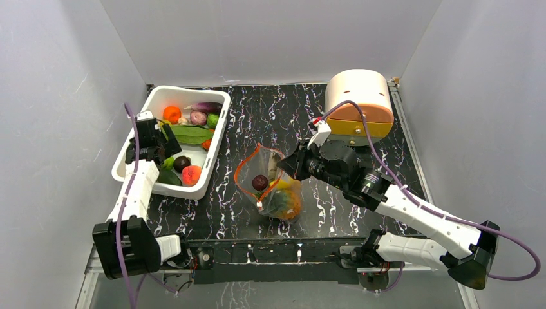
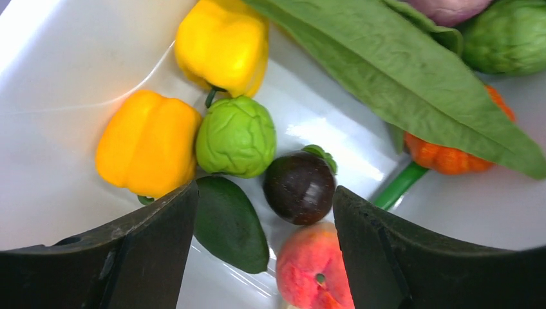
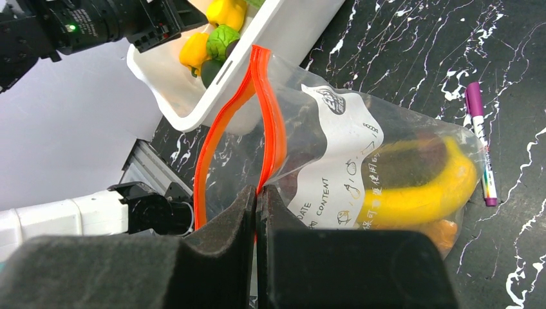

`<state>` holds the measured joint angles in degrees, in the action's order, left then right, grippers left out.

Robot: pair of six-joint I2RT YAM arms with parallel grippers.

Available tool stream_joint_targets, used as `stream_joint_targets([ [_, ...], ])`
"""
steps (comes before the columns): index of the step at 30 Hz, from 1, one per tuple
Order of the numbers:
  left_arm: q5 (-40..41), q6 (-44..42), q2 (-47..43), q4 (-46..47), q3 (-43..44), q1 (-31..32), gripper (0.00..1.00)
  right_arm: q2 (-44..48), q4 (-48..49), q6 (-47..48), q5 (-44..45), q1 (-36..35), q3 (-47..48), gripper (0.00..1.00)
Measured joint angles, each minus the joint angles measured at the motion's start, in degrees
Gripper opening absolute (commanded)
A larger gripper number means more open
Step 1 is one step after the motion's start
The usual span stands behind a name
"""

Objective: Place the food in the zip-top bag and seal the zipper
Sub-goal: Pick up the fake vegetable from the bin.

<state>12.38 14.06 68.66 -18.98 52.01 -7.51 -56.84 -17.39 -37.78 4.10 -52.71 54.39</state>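
The clear zip-top bag [image 1: 270,193] stands open mid-table, its orange-red zipper [image 1: 248,158] spread in a loop. Inside are a dark plum, a yellow banana [image 3: 418,190] and orange pieces. My right gripper [image 1: 288,166] is shut on the zipper strip [image 3: 265,129] at the bag's right rim [image 3: 257,190]. More food lies in the white tub [image 1: 129,161]. My left gripper [image 1: 156,149] hangs open and empty above the tub [image 2: 265,193], with a dark plum [image 2: 299,187], a peach [image 2: 312,267] and a dark green avocado [image 2: 230,222] below its fingers.
Two yellow peppers [image 2: 148,151], a green bumpy fruit [image 2: 236,135], a long green leaf [image 2: 399,71] and an orange pumpkin [image 2: 451,158] crowd the tub. A round beige and orange container [image 1: 358,103] stands back right. A purple pen [image 3: 480,141] lies beside the bag.
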Motion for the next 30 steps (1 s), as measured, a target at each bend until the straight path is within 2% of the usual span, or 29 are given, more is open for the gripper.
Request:
stream_joint_targets([
  [10,-0.6,1.6,7.8,7.1,-4.7,-2.1,0.66,-0.7,0.0,0.2,-0.5,0.0,0.1,0.00],
  [19,1.9,1.5,13.3,12.1,-5.1,-3.5,0.68,-0.9,0.5,0.3,-0.5,0.0,0.2,0.00],
  [26,2.3,1.5,16.3,14.5,-4.9,-3.6,0.63,-0.9,0.4,0.3,0.1,0.0,0.2,0.00],
  [30,2.3,1.2,16.3,14.7,-4.9,-3.6,0.56,-0.8,0.5,0.4,0.3,0.0,0.3,0.00],
])
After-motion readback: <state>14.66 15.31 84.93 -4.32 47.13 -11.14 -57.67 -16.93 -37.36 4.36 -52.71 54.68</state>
